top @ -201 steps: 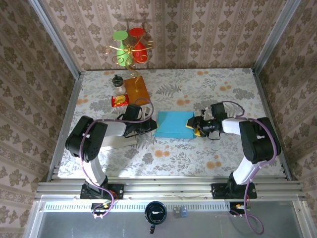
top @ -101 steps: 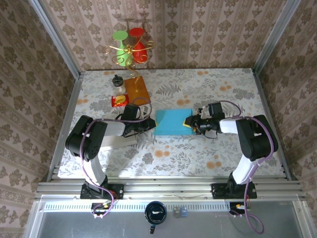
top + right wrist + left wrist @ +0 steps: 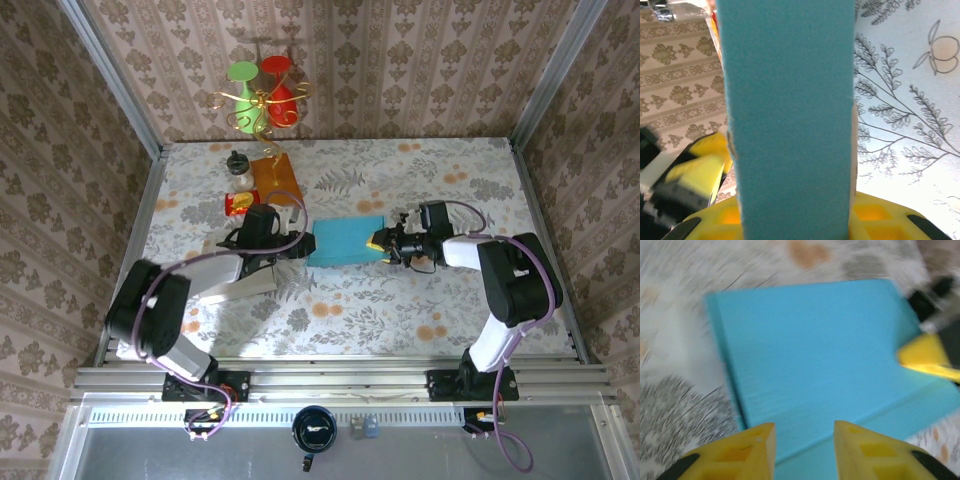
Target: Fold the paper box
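The blue paper box [image 3: 345,243] lies in the middle of the table, folded into a flat shape. In the left wrist view the paper box [image 3: 815,350] shows a crease along its near side. My left gripper [image 3: 298,247] is at the box's left edge; its yellow fingers [image 3: 757,447] stand apart, so the left gripper [image 3: 804,440] is open with the box just beyond its tips. My right gripper [image 3: 384,243] is at the box's right end. In the right wrist view the paper box [image 3: 790,115] stands on edge between the jaws of the right gripper [image 3: 792,215], which is shut on it.
An orange board [image 3: 275,178], a small bottle [image 3: 238,168] and a red packet [image 3: 241,204] sit at the back left. Green and red glasses on a gold stand [image 3: 262,95] are against the far wall. Metal rails [image 3: 340,378] run along the table's near edge.
My left gripper has opened and let go of the box's left edge. The right gripper has closed on the right end, and the box has shifted slightly toward the far side.
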Motion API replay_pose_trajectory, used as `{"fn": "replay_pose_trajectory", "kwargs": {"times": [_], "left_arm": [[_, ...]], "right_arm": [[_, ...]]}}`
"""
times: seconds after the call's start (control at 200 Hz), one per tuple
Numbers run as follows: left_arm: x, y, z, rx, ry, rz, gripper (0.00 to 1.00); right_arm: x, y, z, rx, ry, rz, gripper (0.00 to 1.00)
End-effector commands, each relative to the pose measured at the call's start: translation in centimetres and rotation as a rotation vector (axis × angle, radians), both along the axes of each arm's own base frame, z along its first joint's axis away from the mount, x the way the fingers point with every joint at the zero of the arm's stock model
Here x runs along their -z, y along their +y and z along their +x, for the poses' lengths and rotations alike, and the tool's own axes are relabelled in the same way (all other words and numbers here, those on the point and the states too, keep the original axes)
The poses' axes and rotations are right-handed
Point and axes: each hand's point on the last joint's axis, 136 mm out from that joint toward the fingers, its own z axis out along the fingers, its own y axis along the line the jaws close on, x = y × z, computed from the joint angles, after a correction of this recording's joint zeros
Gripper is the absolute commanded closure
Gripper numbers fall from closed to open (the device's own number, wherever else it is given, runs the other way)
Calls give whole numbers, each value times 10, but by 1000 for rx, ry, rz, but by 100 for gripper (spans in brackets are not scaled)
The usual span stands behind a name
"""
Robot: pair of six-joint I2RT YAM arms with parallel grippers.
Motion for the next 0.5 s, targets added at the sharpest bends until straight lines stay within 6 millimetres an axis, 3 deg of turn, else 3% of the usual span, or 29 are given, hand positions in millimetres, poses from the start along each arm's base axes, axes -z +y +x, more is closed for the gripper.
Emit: {"fn": "replay_pose_trajectory", "kwargs": {"times": [0.0, 0.2, 0.49], "left_arm": [[-28, -14, -21, 220, -351, 69, 55], [-39, -16, -52, 464, -655, 212, 42], [-29, -8, -57, 620, -855, 375, 27]], "right_arm": [[-18, -2, 0, 65, 124, 55, 70], [-43, -8, -12, 134, 323, 102, 71], [-68, -11, -49, 176, 578, 130, 71]]}}
